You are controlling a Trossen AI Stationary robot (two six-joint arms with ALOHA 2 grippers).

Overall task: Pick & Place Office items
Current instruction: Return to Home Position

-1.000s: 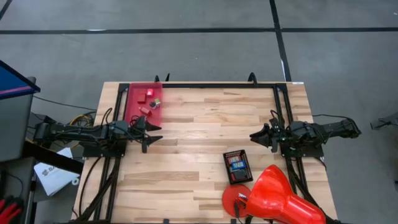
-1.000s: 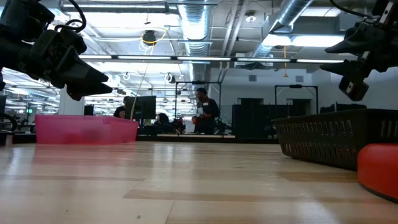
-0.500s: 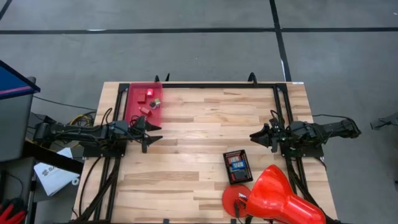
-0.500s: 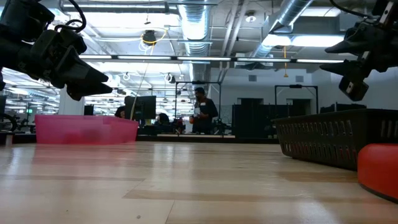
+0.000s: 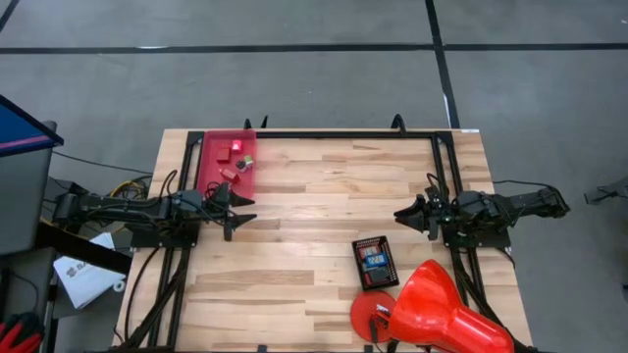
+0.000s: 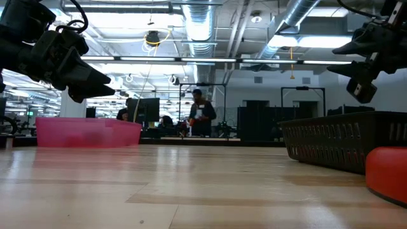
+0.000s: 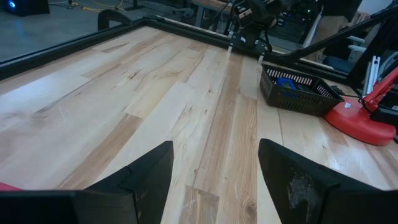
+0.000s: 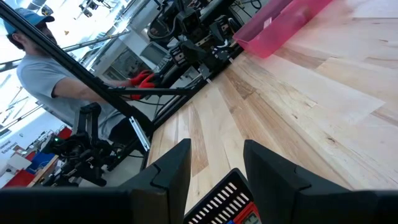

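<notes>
Office items (image 5: 374,261) sat in black bin (image 5: 356,257) near right gripper (image 5: 400,214); few more in pink tray (image 5: 209,169) by left gripper (image 5: 247,209). Both grippers' fingers (image 7: 149,180) were spread, empty, above table (image 5: 314,186).

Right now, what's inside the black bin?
Seen from above, the bin holds small pieces packed together, with blue and red showing. Anything under them is covered, and from table height the bin's mesh wall hides them all.
</notes>
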